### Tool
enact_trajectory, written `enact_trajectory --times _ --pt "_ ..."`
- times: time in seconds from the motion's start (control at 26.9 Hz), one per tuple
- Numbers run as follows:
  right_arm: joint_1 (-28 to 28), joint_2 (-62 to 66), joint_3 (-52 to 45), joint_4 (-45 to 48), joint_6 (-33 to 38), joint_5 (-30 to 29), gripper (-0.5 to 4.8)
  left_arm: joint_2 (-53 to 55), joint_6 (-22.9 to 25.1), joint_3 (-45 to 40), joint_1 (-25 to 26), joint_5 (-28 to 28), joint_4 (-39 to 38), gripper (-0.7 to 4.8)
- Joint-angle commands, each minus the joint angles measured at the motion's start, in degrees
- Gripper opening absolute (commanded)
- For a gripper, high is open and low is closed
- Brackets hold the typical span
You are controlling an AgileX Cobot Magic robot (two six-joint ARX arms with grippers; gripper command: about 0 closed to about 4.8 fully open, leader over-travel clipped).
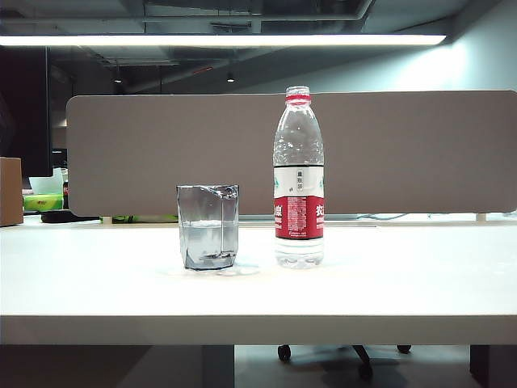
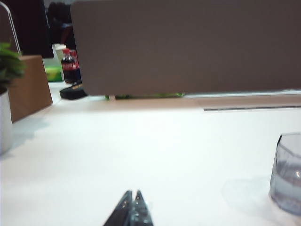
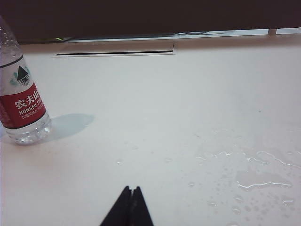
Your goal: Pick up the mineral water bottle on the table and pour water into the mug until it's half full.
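The mineral water bottle [image 1: 299, 178] stands upright and uncapped on the table [image 1: 258, 291], held by neither pincer. In the right wrist view the right gripper [image 3: 131, 189] shows only as two dark fingertips pressed together, empty, low over the white top; the bottle [image 3: 21, 101] stands ahead of those tips and off to one side, well apart from them, its red-and-white label facing the camera and a faint shadow lying beside its base. On the other side of the same tips, spilled water [image 3: 256, 176] lies in small puddles and scattered drops on the tabletop. In the left wrist view the left gripper [image 2: 133, 194] likewise shows its tips pressed together and pinching nothing, well above the table [image 2: 141, 155]. The mug [image 2: 288, 176] sits ahead of it and off to one side, clear of the fingers. From the exterior camera, neither arm is in sight; the mug [image 1: 208, 226] stands just beside the bottle without touching it, filled roughly halfway with clear water [image 1: 208, 241]. A grey partition [image 1: 161, 153] runs behind both.
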Motion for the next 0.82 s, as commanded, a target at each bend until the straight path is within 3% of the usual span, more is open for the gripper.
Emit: enact_trajectory --times 0.04,0.82 --pt "0.0 -0.1 -0.1 0.5 -0.2 -0.1 -0.05 0.0 -0.2 -0.8 0.0 0.0 1.2 -0.05" --pt "0.0 -0.1 -0.1 0.5 -0.2 -0.1 -0.05 0.0 -1.2 -2.8 0.0 0.0 -1.5 -0.05"
